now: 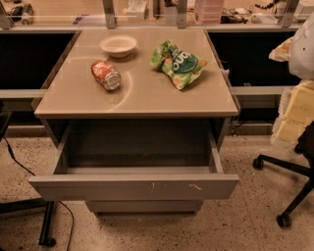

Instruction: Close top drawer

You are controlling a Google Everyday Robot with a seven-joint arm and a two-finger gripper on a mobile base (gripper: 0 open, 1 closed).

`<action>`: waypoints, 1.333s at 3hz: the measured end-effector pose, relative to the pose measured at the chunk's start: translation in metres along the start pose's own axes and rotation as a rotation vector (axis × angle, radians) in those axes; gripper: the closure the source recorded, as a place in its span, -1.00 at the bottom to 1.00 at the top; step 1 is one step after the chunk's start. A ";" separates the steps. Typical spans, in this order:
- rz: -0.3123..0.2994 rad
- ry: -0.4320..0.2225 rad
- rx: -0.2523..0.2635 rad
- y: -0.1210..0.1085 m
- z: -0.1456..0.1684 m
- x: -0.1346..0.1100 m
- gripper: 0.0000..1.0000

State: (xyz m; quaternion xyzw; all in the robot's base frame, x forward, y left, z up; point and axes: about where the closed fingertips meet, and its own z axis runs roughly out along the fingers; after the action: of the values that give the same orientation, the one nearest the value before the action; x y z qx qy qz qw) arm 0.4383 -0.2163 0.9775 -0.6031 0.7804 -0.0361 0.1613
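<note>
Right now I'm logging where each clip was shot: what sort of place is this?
Probably an office or lab workspace: a grey cabinet with its top drawer pulled open, a rolling chair on speckled floor, and cluttered desks behind. The gripper is in view at the right edge.

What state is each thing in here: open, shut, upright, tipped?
top drawer: pulled far out, nothing visible inside.
lower drawer: pushed in.
can: lying on its side.
bowl: upright, looks empty.
chip bag: lying flat, crumpled.
gripper: open.
</note>
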 end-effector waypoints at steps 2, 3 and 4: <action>0.004 -0.066 -0.028 0.017 0.016 0.002 -1.00; -0.003 -0.211 -0.067 0.057 0.056 -0.003 -1.00; 0.030 -0.387 -0.126 0.101 0.120 -0.019 -1.00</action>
State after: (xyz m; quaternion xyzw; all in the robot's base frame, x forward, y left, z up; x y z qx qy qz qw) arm 0.3836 -0.1540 0.8430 -0.5959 0.7445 0.1316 0.2707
